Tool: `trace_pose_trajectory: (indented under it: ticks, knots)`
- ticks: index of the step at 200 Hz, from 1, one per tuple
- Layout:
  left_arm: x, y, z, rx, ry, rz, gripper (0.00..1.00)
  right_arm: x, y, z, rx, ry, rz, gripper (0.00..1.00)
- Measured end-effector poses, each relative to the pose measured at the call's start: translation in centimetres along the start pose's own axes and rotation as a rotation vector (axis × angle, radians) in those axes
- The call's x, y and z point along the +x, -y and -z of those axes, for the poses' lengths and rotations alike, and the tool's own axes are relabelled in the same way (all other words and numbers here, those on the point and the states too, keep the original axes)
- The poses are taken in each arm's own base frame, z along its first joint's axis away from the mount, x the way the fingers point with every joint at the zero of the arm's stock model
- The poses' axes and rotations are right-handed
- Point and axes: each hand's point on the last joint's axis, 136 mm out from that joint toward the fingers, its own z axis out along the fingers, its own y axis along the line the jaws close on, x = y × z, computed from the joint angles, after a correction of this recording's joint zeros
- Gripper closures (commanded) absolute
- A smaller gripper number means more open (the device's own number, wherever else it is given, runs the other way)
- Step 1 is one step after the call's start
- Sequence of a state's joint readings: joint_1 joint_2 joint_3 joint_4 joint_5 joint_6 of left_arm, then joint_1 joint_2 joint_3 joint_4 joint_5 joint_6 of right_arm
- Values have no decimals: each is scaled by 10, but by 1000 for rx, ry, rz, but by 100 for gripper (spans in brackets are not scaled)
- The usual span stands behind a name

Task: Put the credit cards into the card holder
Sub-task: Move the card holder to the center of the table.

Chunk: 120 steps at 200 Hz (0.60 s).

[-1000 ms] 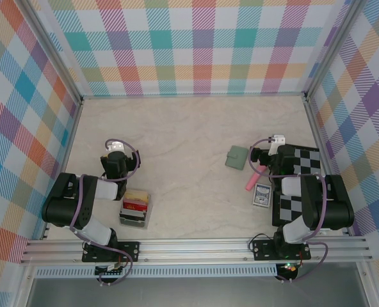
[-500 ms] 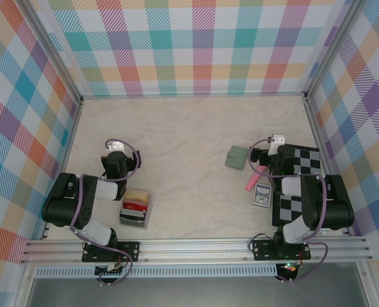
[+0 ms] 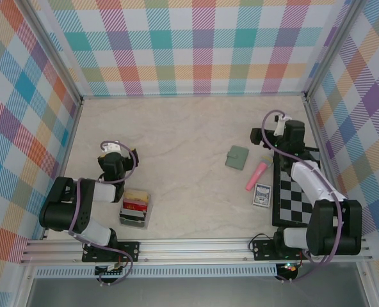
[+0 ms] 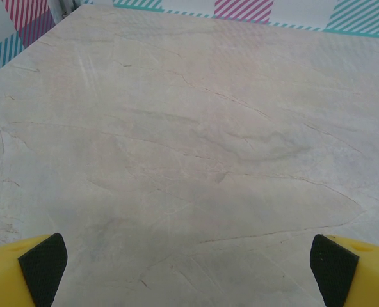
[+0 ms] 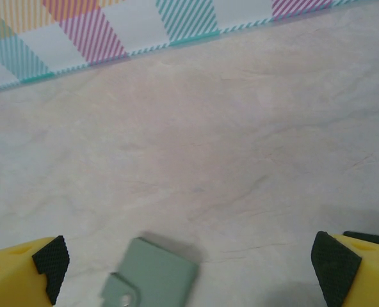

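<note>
The sage-green soft square wallet point(image 3: 237, 157) lies flat and folded shut on the pale marbled counter point(image 3: 183, 137), right of centre. The red and tan plastic cards point(image 3: 136, 204) stand in a clear-grey rack point(image 3: 133, 220) near the left arm. The left fingers point(image 4: 42, 263) and right fingers point(image 5: 333, 263) are spread wide, holding nothing.

A pale marbled surface point(image 3: 177, 141) sits enclosed by bright plaid walls point(image 3: 196, 45) with metal corner posts point(image 3: 55, 57).

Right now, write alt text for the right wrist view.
The sage-green card holder lies flat on the marbled table, low and left of centre, framed by the open yellow fingers of the right gripper. A striped pastel wall runs along the top.
</note>
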State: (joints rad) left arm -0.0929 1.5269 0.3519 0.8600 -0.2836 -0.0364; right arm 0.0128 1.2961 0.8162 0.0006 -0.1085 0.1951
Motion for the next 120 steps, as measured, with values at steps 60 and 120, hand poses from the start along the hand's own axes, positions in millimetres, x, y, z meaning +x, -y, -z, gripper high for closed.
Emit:
trace_pose_trajectory:
  ticks: [60, 120]
  knots:
    - [-62, 0, 35, 29, 122, 43, 0, 71, -30, -14, -169, -412, -263, 17]
    - [-174, 8, 63, 36, 148, 192, 0, 85, -51, -53, -192, -578, -316, 30]
